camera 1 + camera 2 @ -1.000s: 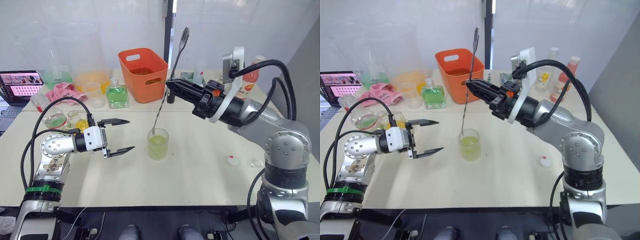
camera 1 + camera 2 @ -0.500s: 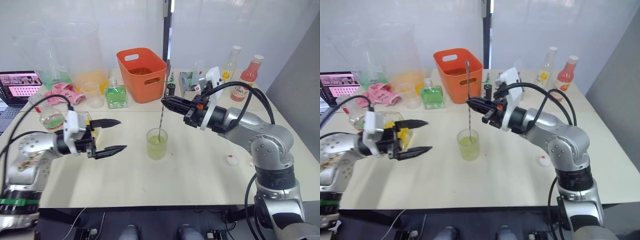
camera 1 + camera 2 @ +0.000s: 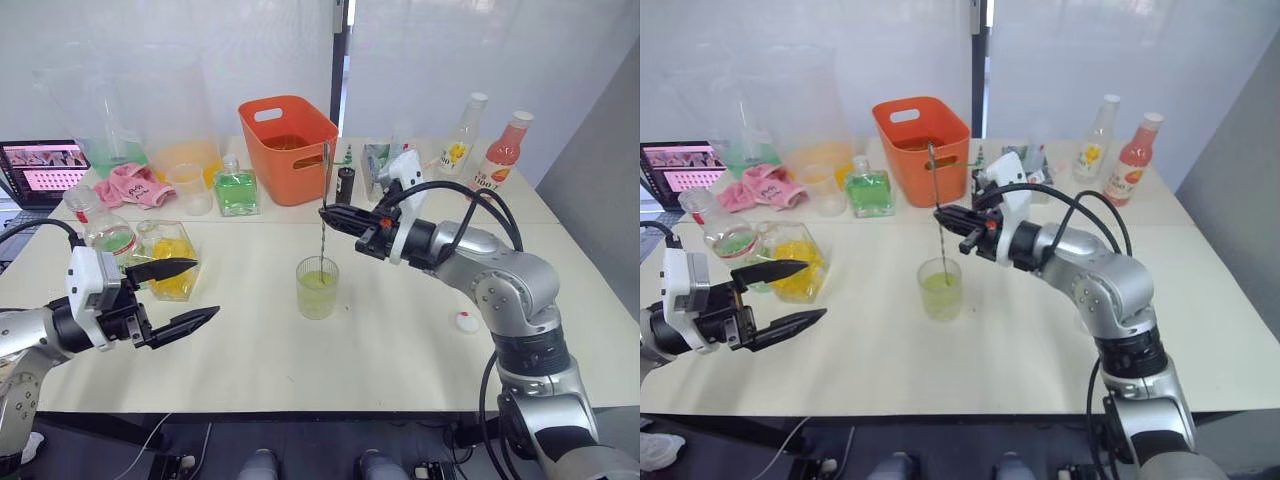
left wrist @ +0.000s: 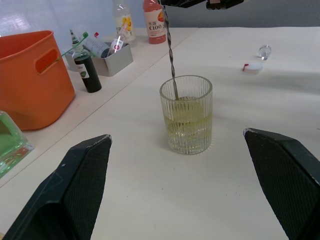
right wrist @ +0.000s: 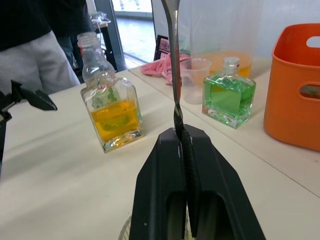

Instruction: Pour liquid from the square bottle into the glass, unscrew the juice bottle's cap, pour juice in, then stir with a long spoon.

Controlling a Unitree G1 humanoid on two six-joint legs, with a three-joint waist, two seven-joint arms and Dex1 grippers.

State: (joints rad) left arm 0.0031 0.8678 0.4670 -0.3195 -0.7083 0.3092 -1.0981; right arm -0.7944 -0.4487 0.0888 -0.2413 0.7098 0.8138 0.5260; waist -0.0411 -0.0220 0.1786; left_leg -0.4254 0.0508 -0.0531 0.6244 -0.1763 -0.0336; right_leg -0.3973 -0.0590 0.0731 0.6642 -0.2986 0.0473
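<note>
Left eye view: your left gripper (image 3: 172, 296) is hanging well above the left part of the table, fingers spread wide, holding nothing. Mid-table, the glass (image 3: 317, 287) is sitting with pale green liquid, and the long spoon (image 3: 323, 215) is standing upright in it. Your right gripper (image 3: 328, 213) is pinching the spoon's stem above the rim. Farther left, the square bottle (image 3: 169, 262) is standing near the left gripper.

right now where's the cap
The cap lies on the table on the robot's right, beyond the glass, under the right arm.
</note>
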